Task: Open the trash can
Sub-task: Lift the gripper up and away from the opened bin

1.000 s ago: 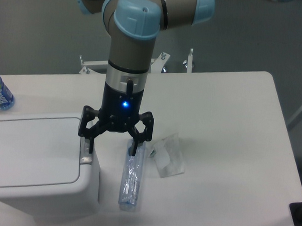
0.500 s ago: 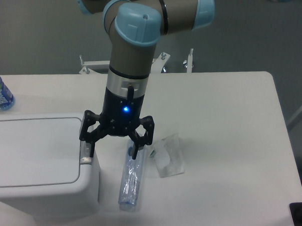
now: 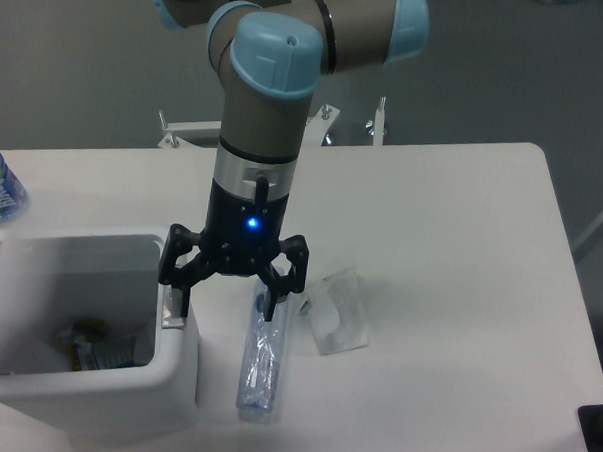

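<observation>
One trash can (image 3: 95, 377) lid, now open.

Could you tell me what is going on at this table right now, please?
A robot arm is working on the trash can at the table's left edge. Its gripper hangs with jaws spread, one finger down at the latch on the bin's rim. The bin now stands open, with some rubbish visible inside. A clear plastic bottle lies on the table beside it.

The trash can (image 3: 180, 381) looks like smooth white plastic, faintly glossy. The gripper (image 3: 225, 305) is matt black. Clear, shiny plastic wrappers (image 3: 261, 359) lie on the smooth matt table (image 3: 449, 293).
</observation>
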You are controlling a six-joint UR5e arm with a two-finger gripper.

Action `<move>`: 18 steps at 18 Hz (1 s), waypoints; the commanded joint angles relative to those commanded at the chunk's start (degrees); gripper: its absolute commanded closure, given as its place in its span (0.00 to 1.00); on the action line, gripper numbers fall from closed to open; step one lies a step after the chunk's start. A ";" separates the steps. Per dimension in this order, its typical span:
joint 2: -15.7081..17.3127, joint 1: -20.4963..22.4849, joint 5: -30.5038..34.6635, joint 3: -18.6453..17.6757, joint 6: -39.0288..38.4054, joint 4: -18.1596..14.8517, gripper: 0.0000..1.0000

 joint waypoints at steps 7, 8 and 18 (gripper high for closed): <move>2.27 4.29 2.45 3.43 -0.18 5.18 0.00; 3.24 5.70 4.20 3.25 0.00 5.10 0.00; 7.47 10.02 22.39 -3.15 35.98 -4.82 0.00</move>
